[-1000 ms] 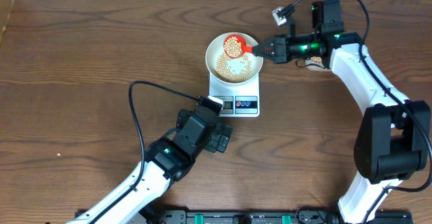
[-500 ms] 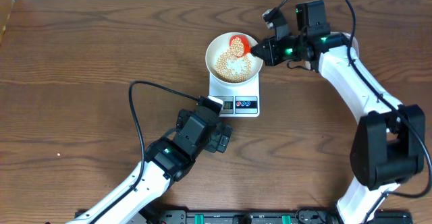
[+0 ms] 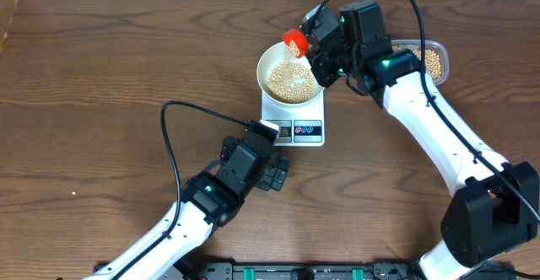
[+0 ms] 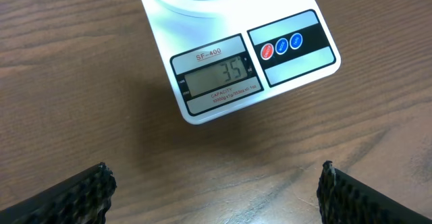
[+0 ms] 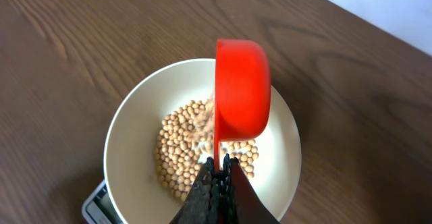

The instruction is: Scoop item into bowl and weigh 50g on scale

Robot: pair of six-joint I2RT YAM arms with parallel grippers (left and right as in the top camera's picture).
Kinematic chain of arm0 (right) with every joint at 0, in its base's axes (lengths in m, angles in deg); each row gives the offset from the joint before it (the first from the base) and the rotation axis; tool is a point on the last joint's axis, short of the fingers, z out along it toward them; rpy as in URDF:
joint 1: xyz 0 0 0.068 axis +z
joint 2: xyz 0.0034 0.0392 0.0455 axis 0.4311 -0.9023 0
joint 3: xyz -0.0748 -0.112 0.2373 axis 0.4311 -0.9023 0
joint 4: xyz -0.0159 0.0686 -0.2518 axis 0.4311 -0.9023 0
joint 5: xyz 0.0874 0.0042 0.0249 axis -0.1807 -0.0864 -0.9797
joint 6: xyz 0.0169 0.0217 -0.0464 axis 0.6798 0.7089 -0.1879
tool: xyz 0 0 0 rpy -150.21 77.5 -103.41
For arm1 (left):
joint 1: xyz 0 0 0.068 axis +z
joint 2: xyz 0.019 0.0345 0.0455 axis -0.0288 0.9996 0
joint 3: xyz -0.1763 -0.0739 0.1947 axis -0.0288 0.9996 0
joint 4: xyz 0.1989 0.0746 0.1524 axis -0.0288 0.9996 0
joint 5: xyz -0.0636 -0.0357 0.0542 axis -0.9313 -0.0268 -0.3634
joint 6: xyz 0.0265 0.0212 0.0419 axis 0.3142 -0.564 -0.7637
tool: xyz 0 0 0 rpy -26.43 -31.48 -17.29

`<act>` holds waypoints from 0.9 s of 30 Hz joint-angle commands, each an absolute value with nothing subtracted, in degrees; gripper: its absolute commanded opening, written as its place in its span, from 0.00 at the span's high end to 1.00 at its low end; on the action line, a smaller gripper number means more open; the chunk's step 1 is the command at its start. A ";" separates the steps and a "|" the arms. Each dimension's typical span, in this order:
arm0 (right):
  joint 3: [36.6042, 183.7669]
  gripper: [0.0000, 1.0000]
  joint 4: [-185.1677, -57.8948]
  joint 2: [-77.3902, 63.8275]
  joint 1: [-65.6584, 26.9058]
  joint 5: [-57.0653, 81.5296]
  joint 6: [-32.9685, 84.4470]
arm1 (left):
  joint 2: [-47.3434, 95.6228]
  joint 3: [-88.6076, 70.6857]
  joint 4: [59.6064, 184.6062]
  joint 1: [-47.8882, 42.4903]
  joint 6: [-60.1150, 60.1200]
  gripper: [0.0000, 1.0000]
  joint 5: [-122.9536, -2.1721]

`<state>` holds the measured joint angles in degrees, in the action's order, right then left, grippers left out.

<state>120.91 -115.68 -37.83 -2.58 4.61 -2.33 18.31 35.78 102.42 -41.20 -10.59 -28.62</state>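
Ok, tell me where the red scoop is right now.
The red scoop is held by the right gripper, tipped on its side over the far rim of the bowl, which sits on the scale near the overhead view's top centre.

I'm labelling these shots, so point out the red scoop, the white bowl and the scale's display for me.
red scoop [image 5: 241, 89], right wrist view, on the tipped cup's outer wall.
white bowl [image 5: 128, 150], right wrist view, on its bare inner wall left of the beans.
scale's display [image 4: 219, 73], left wrist view, on the grey LCD showing 35.
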 commanded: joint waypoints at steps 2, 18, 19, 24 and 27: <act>121.39 0.99 -116.12 -35.84 -1.05 8.22 -7.48 | 17.97 36.20 102.38 -41.33 -10.87 0.02 -28.47; 121.39 0.99 -116.65 -31.25 0.17 16.05 -9.84 | 17.97 36.20 102.36 -41.33 -10.89 0.02 -28.47; 121.39 0.99 -116.67 -31.25 0.17 16.05 -9.84 | 17.97 36.20 102.38 -41.33 -10.89 0.02 -28.47; 121.39 0.99 -116.60 -31.25 0.17 16.05 -9.52 | 17.97 36.20 102.38 -41.33 -10.89 0.02 -28.47; 121.39 0.99 -116.62 -31.25 0.09 16.00 -7.29 | 17.97 36.20 102.38 -41.33 -10.87 0.02 -28.47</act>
